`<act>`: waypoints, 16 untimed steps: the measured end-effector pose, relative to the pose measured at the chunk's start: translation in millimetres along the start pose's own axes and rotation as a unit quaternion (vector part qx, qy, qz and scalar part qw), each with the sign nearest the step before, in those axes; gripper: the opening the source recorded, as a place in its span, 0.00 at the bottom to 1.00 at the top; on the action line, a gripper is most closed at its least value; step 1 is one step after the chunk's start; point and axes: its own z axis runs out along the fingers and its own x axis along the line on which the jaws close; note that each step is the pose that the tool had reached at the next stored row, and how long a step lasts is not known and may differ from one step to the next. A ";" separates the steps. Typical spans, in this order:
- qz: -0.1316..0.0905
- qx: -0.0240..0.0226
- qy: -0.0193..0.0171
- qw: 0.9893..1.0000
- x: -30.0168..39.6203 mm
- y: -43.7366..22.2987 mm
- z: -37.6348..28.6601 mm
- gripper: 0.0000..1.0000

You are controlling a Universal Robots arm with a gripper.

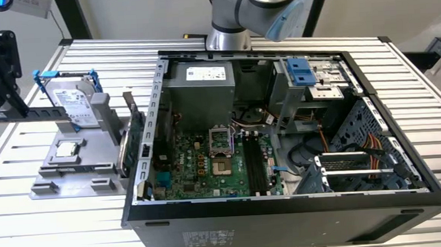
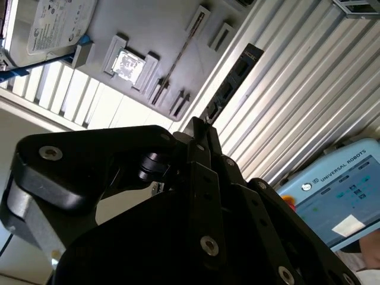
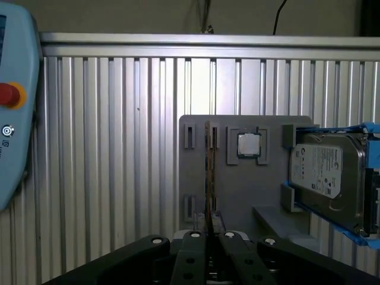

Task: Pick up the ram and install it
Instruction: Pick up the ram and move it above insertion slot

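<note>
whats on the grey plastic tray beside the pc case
On the grey plastic tray: a silver hard drive with blue rails, a small square silver chip and an upright green card. The drive stands upright at the tray's edge.

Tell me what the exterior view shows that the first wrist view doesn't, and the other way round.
Exterior view's own: the open computer case with its motherboard, and the arm's base. First wrist view's own: a close look at the gripper shut on the ram, edge-on, and a blue pendant with a red button. Shared: the gray holder, hard drive and processor chip.
</note>
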 end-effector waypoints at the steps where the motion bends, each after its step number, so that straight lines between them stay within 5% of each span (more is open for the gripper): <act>1: 0.000 0.000 0.000 1.000 0.0 -0.7 0.0 0.00; 16: 0.000 0.000 0.000 1.000 -0.1 -16.2 -0.1 0.00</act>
